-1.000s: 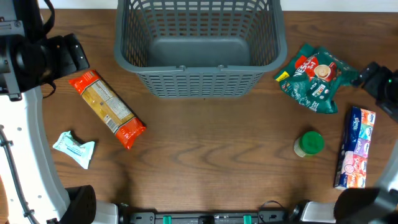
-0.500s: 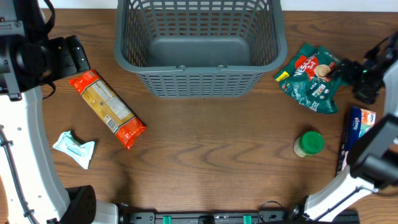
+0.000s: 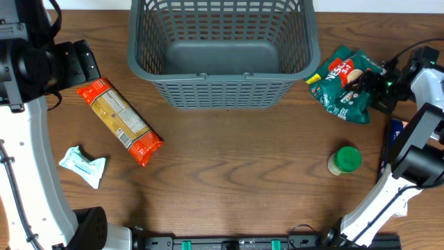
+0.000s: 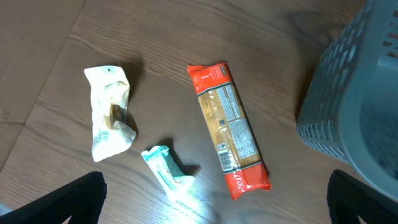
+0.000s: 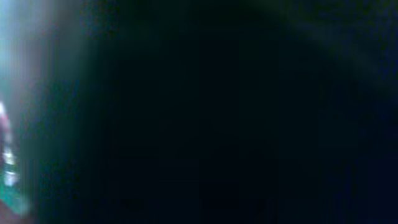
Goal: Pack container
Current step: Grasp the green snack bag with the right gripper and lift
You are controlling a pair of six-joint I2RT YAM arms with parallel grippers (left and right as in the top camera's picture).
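The container (image 3: 222, 94) is a dark grey lattice basket at the top centre of the overhead view, with nothing in it; its corner shows in the left wrist view (image 4: 348, 106). My right gripper (image 3: 374, 89) sits low over the right edge of a green snack bag (image 3: 343, 87), right of the basket, fingers spread on either side of it. The right wrist view is almost black. My left gripper (image 4: 217, 205) (image 3: 76, 62) is open and empty, high above the table left of the basket.
An orange pasta pack (image 3: 119, 121) (image 4: 229, 127) lies left of the basket, a teal wrapper (image 3: 83, 165) (image 4: 166, 171) below it, and a crumpled white wrapper (image 4: 109, 112) nearby. A green-lidded jar (image 3: 345, 160) stands at the right. A colourful pack (image 3: 393, 129) is mostly hidden by my right arm.
My right arm has swung in from the right edge and come down onto the green bag, which has barely moved. The left arm has not moved.
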